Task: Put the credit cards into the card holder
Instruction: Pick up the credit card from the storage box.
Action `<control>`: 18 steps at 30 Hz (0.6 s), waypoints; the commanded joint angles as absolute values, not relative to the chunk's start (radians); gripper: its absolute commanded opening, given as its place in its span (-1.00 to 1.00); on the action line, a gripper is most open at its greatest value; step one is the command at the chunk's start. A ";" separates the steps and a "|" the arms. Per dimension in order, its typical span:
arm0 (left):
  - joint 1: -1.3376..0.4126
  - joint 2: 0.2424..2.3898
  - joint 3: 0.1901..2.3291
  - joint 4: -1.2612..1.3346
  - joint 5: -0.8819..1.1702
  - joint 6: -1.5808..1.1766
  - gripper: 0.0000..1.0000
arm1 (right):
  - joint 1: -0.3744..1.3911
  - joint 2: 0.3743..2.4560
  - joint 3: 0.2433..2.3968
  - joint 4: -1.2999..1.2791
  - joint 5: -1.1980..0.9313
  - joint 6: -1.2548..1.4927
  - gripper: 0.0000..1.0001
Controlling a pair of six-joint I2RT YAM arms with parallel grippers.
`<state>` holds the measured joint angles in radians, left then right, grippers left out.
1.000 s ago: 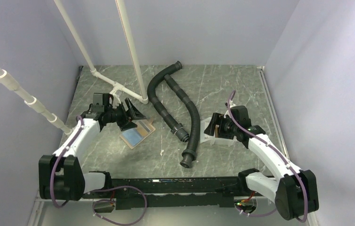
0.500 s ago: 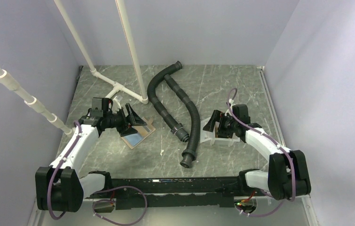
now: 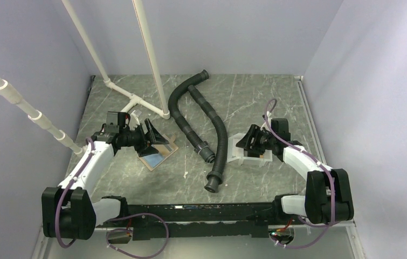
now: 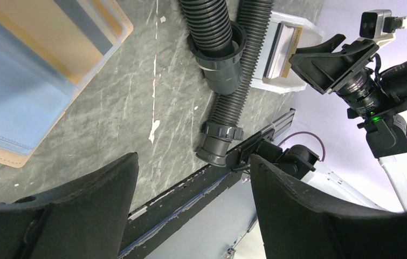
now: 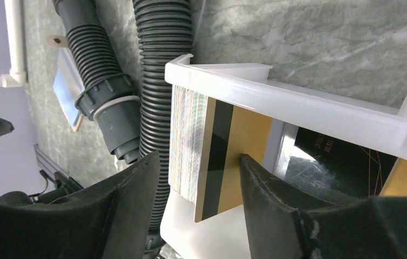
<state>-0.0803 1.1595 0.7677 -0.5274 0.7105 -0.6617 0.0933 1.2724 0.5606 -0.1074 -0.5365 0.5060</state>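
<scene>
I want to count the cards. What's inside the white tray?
A stack of cards stands on edge in the white tray; the front gold card has a black stripe. A black card sits in the next compartment. Faces behind the gold card are hidden.

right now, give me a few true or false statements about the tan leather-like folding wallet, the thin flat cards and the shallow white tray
1. The tan folding wallet lies open on the grey marbled table, blue lining up. True.
2. The left gripper holds a card. False: its fingers stand apart with nothing between them.
3. The thin flat cards stand on edge in the shallow white plastic tray. True.
4. In the top view, the two black corrugated hoses lie to the right of the tray. False: they lie between the wallet and the tray.
5. The right gripper has a finger on each side of the cards. True.
</scene>
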 commanded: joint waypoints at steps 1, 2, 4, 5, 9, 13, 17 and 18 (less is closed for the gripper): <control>-0.084 1.170 0.770 -0.491 0.745 -0.647 0.62 | 0.082 1.255 0.557 -0.026 -0.604 0.522 0.08; -0.084 1.170 0.767 -0.487 0.747 -0.649 0.62 | 0.079 1.256 0.556 -0.027 -0.603 0.521 0.01; -0.085 1.173 0.764 -0.484 0.748 -0.652 0.62 | 0.073 1.257 0.557 -0.034 -0.600 0.515 -0.15; -0.085 1.173 0.763 -0.483 0.746 -0.651 0.62 | 0.071 1.256 0.559 -0.040 -0.596 0.513 -0.22; -0.086 1.175 0.765 -0.489 0.744 -0.645 0.62 | 0.067 1.231 0.568 -0.081 -0.567 0.489 -0.48; -0.086 1.177 0.767 -0.488 0.745 -0.647 0.62 | 0.060 1.195 0.582 -0.137 -0.527 0.460 -0.78; -0.086 1.181 0.769 -0.493 0.725 -0.643 0.62 | 0.060 1.141 0.618 -0.218 -0.469 0.416 -0.97; -0.086 1.179 0.770 -0.504 0.706 -0.641 0.63 | 0.060 1.126 0.629 -0.240 -0.452 0.402 -1.00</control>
<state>-0.0822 1.1763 0.7670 -0.5133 0.7177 -0.6617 0.0605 1.1904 0.5632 -0.1680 -0.5030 0.4633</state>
